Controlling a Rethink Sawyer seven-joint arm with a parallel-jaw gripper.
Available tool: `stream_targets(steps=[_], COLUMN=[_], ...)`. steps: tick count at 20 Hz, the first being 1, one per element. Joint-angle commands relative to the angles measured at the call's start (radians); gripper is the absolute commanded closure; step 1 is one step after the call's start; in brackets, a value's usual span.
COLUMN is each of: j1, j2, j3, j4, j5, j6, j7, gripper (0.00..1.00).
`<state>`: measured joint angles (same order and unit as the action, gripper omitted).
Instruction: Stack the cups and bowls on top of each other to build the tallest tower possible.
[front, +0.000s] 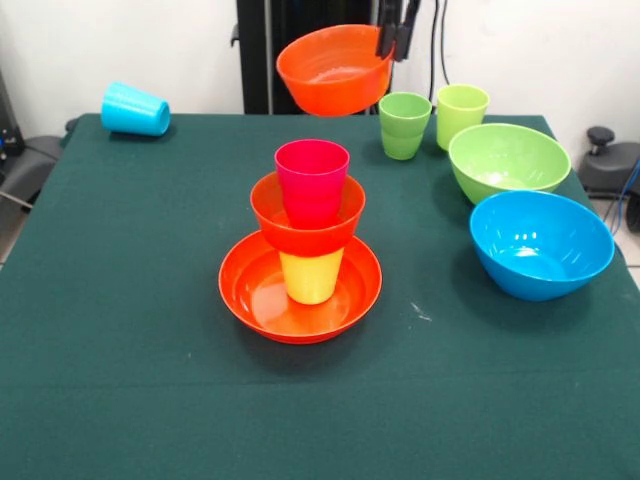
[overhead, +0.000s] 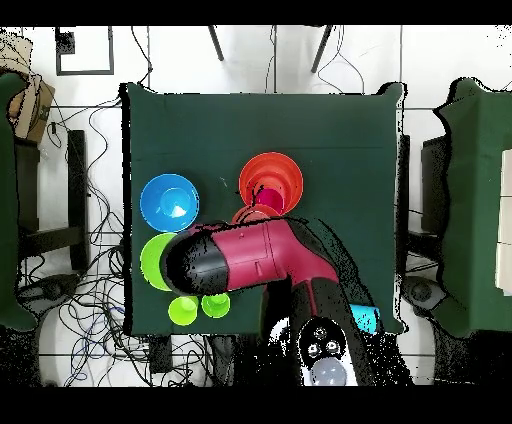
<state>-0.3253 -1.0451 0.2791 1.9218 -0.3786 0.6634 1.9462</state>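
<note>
The gripper (front: 397, 35) pinches the right rim of a small orange bowl (front: 333, 70) and holds it up in the air, tilted, behind the tower (front: 308, 245). The tower has a wide orange bowl (front: 255, 295), a yellow cup (front: 311, 276), another orange bowl (front: 275, 215) and a pink cup (front: 312, 180) on top.

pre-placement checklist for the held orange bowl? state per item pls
1. Grip: gripper shut on the rim of the small orange bowl, bowl clear of the table: ok.
2. Bowl level: tilted: not ok.
3. Tower upright: ok.
4. Landing spot, pink cup on top, mouth up, nothing in it: ok.
5. Bowl above tower: it hangs behind and to one side: not ok.
6. Lime green bowl and blue bowl clear of tower: ok.
</note>
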Motion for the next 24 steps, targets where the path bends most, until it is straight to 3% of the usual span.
stream_targets(steps=[1, 15, 24], j1=[0.022, 0.033, 0.04], j2=[0.069, 0.0, -0.003], j3=[-0.069, -0.099, -0.097], j4=[-0.045, -0.046, -0.063], j5=[-0.082, -0.026, -0.014], j6=[-0.037, 0.035, 0.052], j7=[0.124, 0.044, 0.042], gripper=[1.0, 1.0, 1.0])
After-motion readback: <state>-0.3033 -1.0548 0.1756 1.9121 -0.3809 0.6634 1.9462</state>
